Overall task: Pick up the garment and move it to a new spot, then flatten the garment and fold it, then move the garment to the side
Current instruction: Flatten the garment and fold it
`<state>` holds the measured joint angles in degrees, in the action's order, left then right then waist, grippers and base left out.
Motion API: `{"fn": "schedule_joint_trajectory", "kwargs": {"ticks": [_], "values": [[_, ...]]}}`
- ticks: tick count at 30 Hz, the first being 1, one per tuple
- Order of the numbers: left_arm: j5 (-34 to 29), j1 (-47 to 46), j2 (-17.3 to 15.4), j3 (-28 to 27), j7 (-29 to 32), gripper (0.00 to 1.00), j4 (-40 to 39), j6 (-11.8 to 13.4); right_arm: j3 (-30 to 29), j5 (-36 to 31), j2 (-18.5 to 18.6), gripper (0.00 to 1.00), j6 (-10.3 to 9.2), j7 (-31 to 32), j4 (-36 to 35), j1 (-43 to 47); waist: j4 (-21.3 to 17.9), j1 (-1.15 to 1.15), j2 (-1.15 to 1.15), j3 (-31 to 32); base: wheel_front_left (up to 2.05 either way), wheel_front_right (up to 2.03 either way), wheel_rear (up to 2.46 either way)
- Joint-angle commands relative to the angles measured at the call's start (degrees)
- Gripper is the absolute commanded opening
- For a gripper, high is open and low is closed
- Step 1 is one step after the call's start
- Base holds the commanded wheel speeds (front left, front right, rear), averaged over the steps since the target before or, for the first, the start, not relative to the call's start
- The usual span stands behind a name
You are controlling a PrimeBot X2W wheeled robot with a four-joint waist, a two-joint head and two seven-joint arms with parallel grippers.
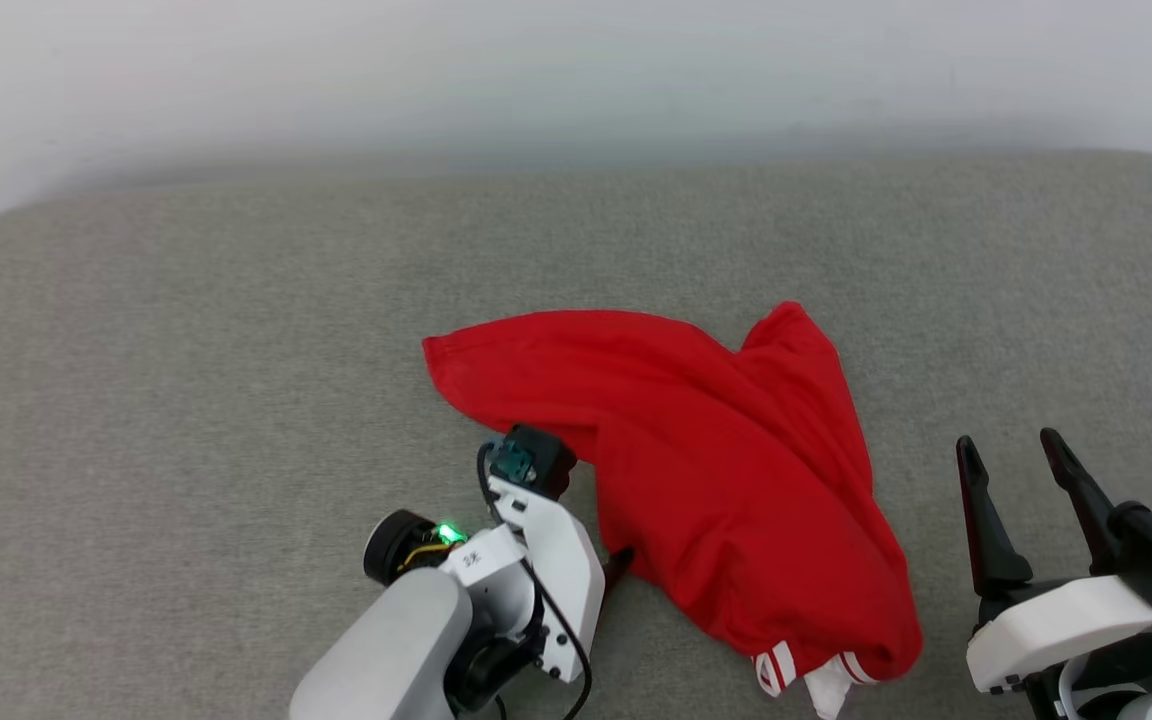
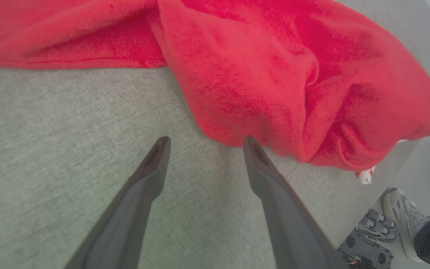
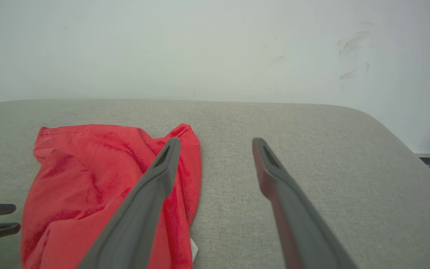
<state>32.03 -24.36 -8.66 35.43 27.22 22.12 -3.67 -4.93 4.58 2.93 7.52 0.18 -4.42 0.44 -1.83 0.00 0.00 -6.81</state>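
My left gripper [image 2: 206, 139] fingers are wide at the crumpled bright red fabric garment [image 2: 259, 93] edge, right gripper [image 1: 1008, 442] wide too; I'd slide under, pinching deep

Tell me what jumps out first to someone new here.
The crumpled bright red fabric garment lies right of centre on the grey woven surface, white striped cuffs at its near end. The left gripper is open with one fingertip at the garment's edge; the right gripper stands open, apart, to its right.
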Motion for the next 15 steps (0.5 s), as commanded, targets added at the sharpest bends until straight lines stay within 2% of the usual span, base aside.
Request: {"fn": "schedule_joint_trajectory", "kwargs": {"ticks": [1,6,10,11,13,15], "values": [[0.0,-1.6,0.1,0.3,0.7,1.0,0.8,-0.4,0.1,0.2,-0.1,1.0,-0.05,-0.4,0.2,-1.0,-1.6,0.0,0.0,-1.9,0.0,0.0,0.0],[-0.3,-5.4,1.1,2.2,3.6,1.0,5.3,-1.5,0.4,0.5,-0.1,1.0,-0.06,-1.2,1.2,-2.1,-3.2,0.0,0.0,-3.8,0.0,0.0,0.0],[-0.8,-6.7,1.5,5.9,8.8,1.0,10.5,-2.5,0.5,0.7,-0.1,1.0,-0.05,-1.7,2.0,-3.0,-3.8,0.0,0.0,-4.6,0.0,0.0,0.0],[-0.7,-6.5,1.7,7.0,10.0,0.78,12.0,-2.8,0.6,0.7,-0.1,1.0,-0.05,-1.8,2.1,-3.1,-4.0,0.0,0.0,-4.7,0.0,0.0,0.0],[-0.3,-6.2,2.1,9.0,11.7,0.03,14.2,-3.3,0.7,0.8,-0.1,1.0,-0.06,-1.9,2.5,-3.1,-4.2,0.0,0.0,-4.7,0.0,0.0,0.0],[0.0,-6.0,2.2,9.8,10.7,0.0,15.6,-3.6,0.6,0.9,-0.1,1.0,-0.06,-2.0,2.9,-3.3,-4.4,0.0,0.0,-4.5,0.0,0.0,0.0]]}}
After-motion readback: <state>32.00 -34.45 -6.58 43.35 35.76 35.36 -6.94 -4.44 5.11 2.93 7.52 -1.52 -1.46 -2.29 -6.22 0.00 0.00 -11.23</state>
